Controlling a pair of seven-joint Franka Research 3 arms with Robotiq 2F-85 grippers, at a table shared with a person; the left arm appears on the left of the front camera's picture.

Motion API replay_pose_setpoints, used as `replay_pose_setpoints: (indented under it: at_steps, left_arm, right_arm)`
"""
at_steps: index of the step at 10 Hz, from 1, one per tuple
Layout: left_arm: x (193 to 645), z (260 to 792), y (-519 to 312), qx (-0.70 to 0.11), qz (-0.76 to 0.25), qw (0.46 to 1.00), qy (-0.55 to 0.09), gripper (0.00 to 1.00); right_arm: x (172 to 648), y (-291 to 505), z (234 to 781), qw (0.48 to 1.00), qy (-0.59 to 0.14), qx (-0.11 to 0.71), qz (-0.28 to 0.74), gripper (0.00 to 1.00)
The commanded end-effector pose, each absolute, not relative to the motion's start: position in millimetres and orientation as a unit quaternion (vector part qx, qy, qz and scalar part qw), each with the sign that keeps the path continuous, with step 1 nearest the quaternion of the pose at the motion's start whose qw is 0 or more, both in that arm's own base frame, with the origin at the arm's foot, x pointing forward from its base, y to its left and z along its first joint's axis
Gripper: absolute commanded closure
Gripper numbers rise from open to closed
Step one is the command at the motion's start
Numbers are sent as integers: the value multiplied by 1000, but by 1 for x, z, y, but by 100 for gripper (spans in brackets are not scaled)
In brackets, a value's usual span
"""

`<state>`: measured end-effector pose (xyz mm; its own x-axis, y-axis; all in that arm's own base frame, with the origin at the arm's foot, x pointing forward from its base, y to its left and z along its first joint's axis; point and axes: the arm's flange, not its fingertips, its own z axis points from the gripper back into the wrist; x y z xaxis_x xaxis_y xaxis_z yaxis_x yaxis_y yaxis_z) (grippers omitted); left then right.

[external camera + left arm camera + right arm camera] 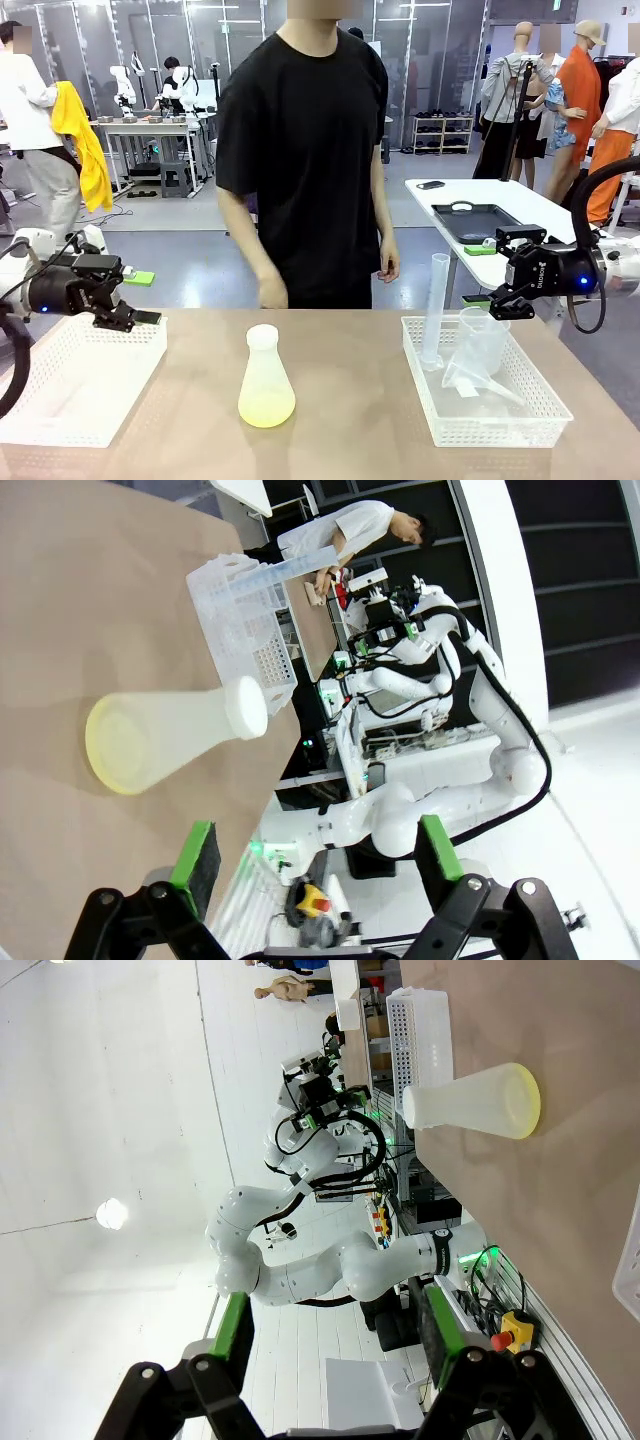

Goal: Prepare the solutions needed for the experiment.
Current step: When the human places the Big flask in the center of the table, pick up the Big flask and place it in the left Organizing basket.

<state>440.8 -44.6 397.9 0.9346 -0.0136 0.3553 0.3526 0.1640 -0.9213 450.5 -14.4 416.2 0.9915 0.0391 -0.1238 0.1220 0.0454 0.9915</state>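
A frosted conical flask (267,375) with a white cap stands upright at the table's middle. A shallow layer of pale yellow solution (266,408) lies in its base. My left gripper (143,298) hovers open over the left basket's far edge, well left of the flask. Open as well, my right gripper (478,275) hangs above the right basket's far side. Nothing sits between either pair of green pads. In the left wrist view the flask (170,735) and its solution (108,770) lie beyond the open gripper (317,855). The right wrist view shows the flask (470,1102) far past the open gripper (335,1335).
An empty white basket (50,420) sits at the left. The right basket (490,440) holds a tall graduated cylinder (437,310), a beaker (482,338) and a funnel (468,378). A person in black (300,150) stands at the far edge, hands hanging down.
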Motion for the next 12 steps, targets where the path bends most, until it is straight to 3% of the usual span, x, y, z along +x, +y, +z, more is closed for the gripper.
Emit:
replay_pose_setpoints:
  at_steps: [1, 4, 12]
  left_arm:
    - [468, 410, -55, -608, -212, 740, -194, 0]
    - [501, 418, -61, -543, -390, 672, -319, 0]
    - [505, 418, -71, -550, -399, 660, -321, 0]
  right_arm:
    - [450, -14, 417, 719, 59, 692, -27, 16]
    - [450, -14, 417, 719, 59, 692, -27, 16]
    - [450, -14, 417, 719, 59, 692, -27, 16]
